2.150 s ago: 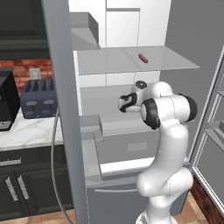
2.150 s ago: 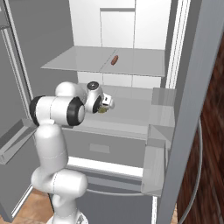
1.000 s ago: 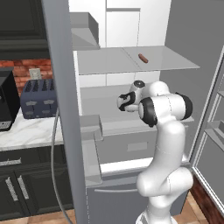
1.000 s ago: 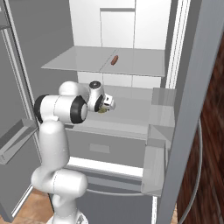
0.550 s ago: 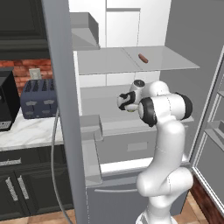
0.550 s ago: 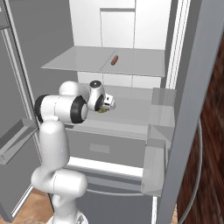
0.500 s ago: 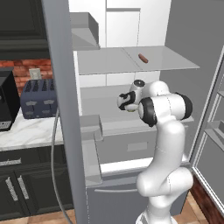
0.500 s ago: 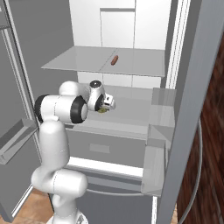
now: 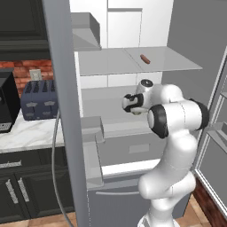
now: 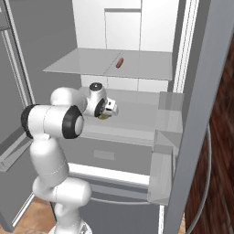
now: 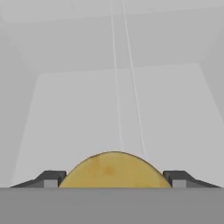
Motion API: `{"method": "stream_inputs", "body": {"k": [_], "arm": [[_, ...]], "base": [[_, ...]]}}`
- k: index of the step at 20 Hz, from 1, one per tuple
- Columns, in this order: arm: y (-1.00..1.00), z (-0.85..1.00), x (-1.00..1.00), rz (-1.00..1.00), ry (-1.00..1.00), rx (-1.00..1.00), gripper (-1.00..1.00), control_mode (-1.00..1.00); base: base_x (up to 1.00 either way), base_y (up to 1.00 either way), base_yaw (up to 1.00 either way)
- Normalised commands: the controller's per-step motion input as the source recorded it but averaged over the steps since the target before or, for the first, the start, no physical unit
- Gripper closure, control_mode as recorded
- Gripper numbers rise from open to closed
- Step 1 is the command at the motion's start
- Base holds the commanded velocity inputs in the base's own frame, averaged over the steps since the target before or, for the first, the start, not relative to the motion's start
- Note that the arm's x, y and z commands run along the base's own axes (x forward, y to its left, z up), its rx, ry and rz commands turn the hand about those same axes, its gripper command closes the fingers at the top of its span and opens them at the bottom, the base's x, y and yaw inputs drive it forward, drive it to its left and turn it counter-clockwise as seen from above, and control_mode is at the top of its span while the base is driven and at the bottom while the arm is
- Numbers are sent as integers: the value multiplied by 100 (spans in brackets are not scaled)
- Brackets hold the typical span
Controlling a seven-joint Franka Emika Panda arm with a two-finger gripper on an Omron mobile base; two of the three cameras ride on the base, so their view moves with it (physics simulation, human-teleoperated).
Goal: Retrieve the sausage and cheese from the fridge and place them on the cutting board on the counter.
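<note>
Yellow cheese (image 11: 113, 170) fills the gap, your gripper (image 11: 114, 178) clamped on it. Sausage (image 9: 145, 58) lies one fridge (image 9: 177, 26) shelf up

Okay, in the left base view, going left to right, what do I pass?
Toaster → fridge door edge → hand → sausage on the upper shelf → arm's big dark-ringed joint.

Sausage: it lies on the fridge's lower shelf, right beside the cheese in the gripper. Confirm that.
Not right. The sausage lies on the fridge's upper shelf, alone, as both base views show. The cheese sits between the fingertips of the gripper at the shelf below.
</note>
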Motion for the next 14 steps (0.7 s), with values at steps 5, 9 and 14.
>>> {"method": "stream_inputs", "body": {"k": [5, 9, 14], "arm": [[0, 44, -95, 0, -3, 0, 100, -100], [0, 72, -81, 0, -4, 0, 100, -100], [0, 88, -70, 0, 0, 0, 100, -100]], "base": [[0, 0, 0], [0, 0, 0], [0, 0, 0]]}}
